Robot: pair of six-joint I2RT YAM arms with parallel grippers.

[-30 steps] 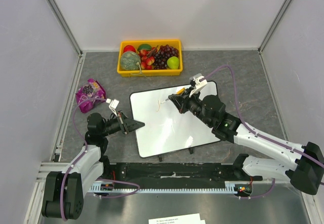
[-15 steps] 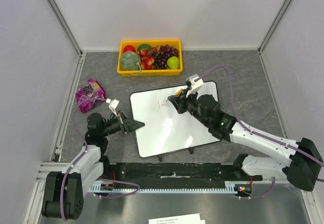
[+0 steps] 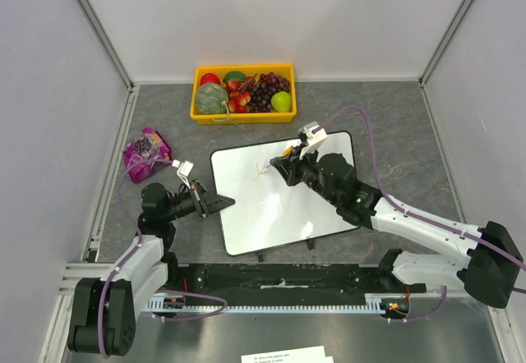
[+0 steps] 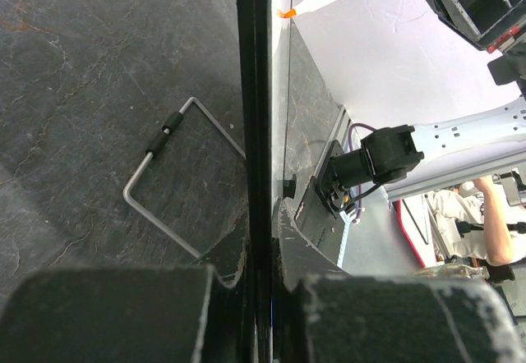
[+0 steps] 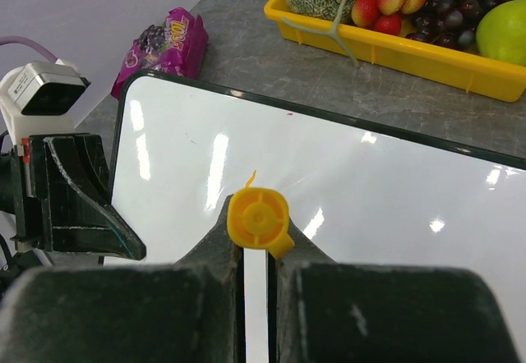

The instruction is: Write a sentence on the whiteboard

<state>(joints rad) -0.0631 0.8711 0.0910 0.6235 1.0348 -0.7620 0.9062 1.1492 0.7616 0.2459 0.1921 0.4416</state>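
- The work area is a grey stone-patterned table (image 3: 394, 125) enclosed by plain white walls. The whiteboard (image 3: 279, 207) stands propped at a slant near the table's middle, turned slightly askew.
- The left tool (image 3: 220, 202) is clenched on the whiteboard's left edge. In the left wrist view the thin black frame runs straight between its fingers (image 4: 261, 273). Judgement: this grip is there to keep the whiteboard from sliding under writing pressure.
- A bent wire stand (image 4: 177, 178) lies on the table just beside that clamped edge. Its attachment to the whiteboard cannot be determined.
- The right tool (image 3: 283, 162) reaches over the whiteboard's far half and is closed tight on a marker (image 5: 258, 218). The marker's yellow-orange end faces the wrist camera and its body points down at the whiteboard.
- The marker tip is visible in the left wrist view, at the whiteboard's surface.
- The sentence (image 5: 251, 179) amounts to one short orange stroke on the whiteboard's far-centre area, just beyond the marker. Judgement: the writing has barely begun.
- A yellow fruit tray (image 3: 243, 117) stands beyond the whiteboard's far edge. A purple packet (image 3: 146, 151) lies off the whiteboard's far-left corner, and both are apart from it.
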